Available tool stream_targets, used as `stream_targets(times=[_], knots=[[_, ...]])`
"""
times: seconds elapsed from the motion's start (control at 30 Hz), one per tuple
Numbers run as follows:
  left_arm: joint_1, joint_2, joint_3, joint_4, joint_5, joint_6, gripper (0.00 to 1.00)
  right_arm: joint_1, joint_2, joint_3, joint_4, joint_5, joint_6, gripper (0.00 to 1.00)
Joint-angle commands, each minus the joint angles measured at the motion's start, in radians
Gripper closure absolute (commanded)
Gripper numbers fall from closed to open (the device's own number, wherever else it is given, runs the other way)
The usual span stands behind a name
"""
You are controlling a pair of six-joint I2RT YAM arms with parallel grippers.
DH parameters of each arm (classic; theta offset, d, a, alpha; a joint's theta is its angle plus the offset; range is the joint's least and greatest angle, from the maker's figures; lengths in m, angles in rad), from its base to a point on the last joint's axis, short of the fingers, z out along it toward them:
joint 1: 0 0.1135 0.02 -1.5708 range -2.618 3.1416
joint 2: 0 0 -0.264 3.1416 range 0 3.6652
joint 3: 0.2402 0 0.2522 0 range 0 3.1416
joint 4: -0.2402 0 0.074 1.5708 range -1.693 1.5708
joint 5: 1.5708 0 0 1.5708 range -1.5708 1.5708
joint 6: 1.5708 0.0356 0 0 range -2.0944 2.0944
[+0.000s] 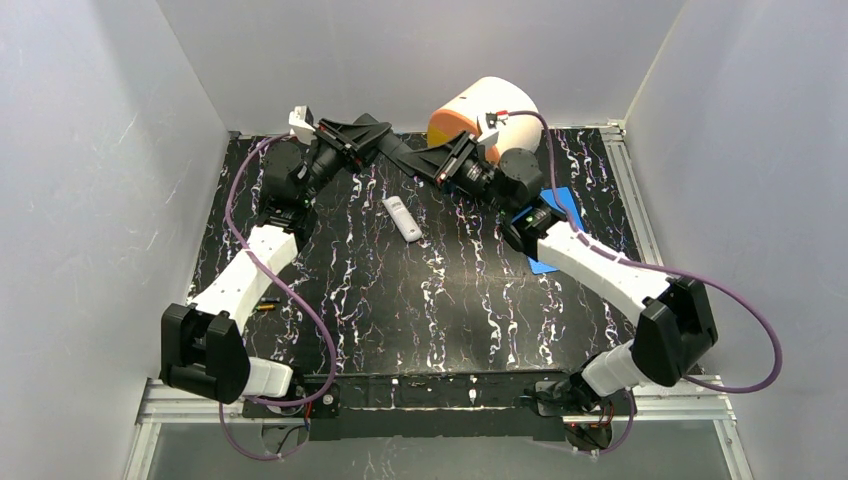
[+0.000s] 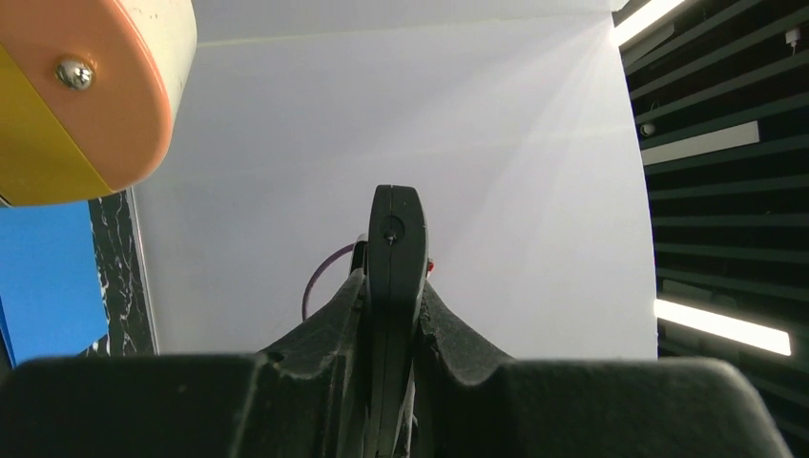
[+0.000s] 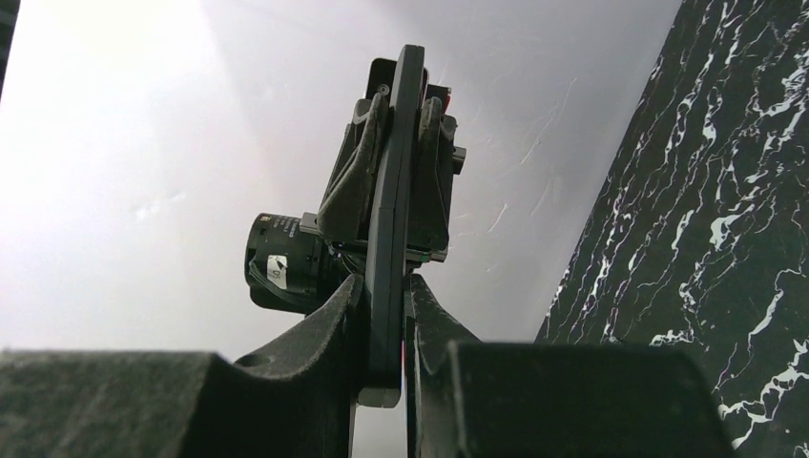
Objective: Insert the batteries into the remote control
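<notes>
A slim black remote control (image 1: 398, 150) hangs in the air over the back of the table, held from both ends. My left gripper (image 1: 372, 132) is shut on its left end, and in the left wrist view the remote (image 2: 394, 239) stands edge-on in that gripper (image 2: 393, 286). My right gripper (image 1: 420, 160) is shut on the other end. From the right wrist the remote (image 3: 396, 172) runs from my right gripper (image 3: 384, 286) up to the left arm's fingers (image 3: 348, 181). One small orange-yellow battery (image 1: 265, 307) lies beside the left arm.
A white remote-shaped piece (image 1: 402, 218) lies on the black marbled table (image 1: 440, 300) below the grippers. An orange and cream drum (image 1: 485, 115) lies at the back right. A blue mat (image 1: 562, 205) sits under the right forearm. White walls close three sides.
</notes>
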Motion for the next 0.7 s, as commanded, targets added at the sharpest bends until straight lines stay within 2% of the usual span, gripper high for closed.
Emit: stream_targets(times=[0.0, 0.17, 0.37, 0.5, 0.67], knots=[[-0.086, -0.039, 0.034, 0.048, 0.379, -0.026, 1.0, -0.035, 0.109, 0.135, -0.014, -0.095, -0.014, 0.82], [-0.12, -0.04, 0.003, 0.048, 0.393, -0.013, 1.0, -0.039, 0.143, 0.205, -0.041, -0.106, -0.027, 0.79], [-0.15, -0.031, 0.007, 0.022, 0.414, 0.033, 1.0, -0.04, 0.197, 0.29, -0.212, -0.098, -0.019, 0.75], [-0.173, -0.016, 0.018, 0.011, 0.412, 0.062, 1.0, -0.039, 0.207, 0.28, -0.219, -0.081, 0.02, 0.74], [-0.179, -0.024, 0.017, -0.01, 0.403, 0.102, 1.0, -0.045, 0.167, 0.254, -0.265, -0.042, -0.012, 0.68]])
